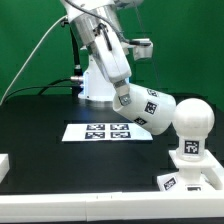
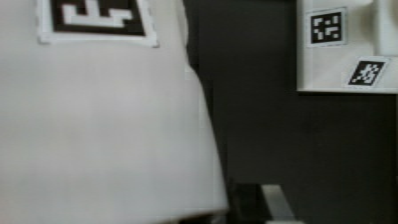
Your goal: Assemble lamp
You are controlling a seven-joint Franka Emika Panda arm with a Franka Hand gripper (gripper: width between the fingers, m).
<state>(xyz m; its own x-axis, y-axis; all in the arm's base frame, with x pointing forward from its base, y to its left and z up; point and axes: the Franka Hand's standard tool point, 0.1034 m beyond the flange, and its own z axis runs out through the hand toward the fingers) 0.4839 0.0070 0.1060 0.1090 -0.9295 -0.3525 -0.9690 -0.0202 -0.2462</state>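
My gripper point(image 1: 123, 97) is shut on the tapered white shade point(image 1: 150, 109) and holds it tilted above the table, wide end toward the bulb. The round white bulb point(image 1: 191, 117) stands upright on the low angular base point(image 1: 189, 168) at the exterior view's right. The shade's end is close beside the bulb; I cannot tell if they touch. In the wrist view the shade point(image 2: 107, 120) fills most of the frame with a tag at its end, and one dark fingertip point(image 2: 276, 200) shows beside it. The gripper point(image 2: 214, 210) has its other finger hidden. A tagged white part, seemingly the base point(image 2: 347, 55), lies beyond.
The marker board point(image 1: 103, 131) lies flat on the black table under the arm. The big white robot pedestal point(image 1: 96, 82) stands behind it. A white block point(image 1: 4, 164) sits at the exterior view's left edge. A green backdrop closes the back.
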